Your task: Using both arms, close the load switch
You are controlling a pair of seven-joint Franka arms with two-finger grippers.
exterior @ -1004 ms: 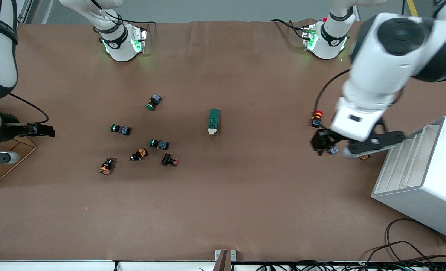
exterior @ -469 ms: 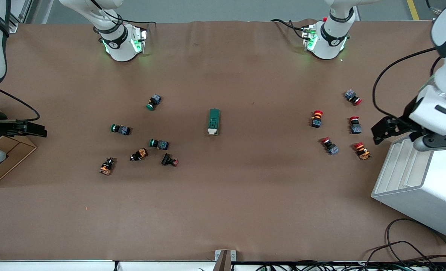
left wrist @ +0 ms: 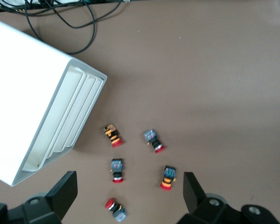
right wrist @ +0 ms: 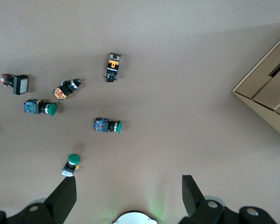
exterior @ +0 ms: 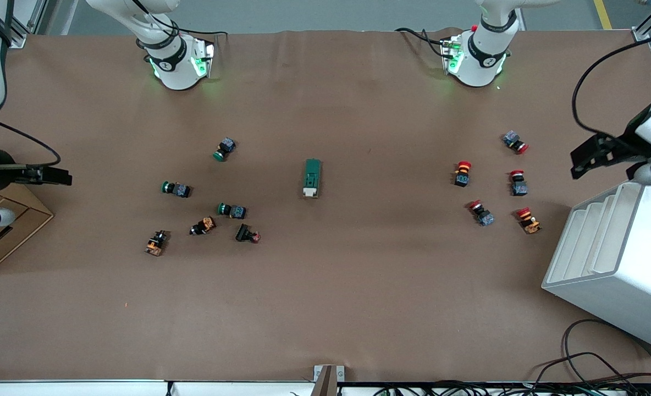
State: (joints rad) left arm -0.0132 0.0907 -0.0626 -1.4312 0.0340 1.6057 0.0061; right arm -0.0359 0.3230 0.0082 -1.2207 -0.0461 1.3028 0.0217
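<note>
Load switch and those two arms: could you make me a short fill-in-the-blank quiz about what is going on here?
1. The load switch has a cream-white piece at its end ____ the front camera.
2. The left pincer has its fingers ____.
3. The push buttons under the left pincer have ____ caps.
4. The right pincer hangs beside a ____ box.

Missing words: nearer; open; red; cardboard

We see the right tool (right wrist: 126,196) with its fingers (right wrist: 63,198) spread wide above the brown worktop (right wrist: 186,60), where three green-capped push buttons (right wrist: 107,125) lie among an orange-marked part (right wrist: 113,66) and smaller parts, with a cardboard box (right wrist: 268,100) close by.
</note>
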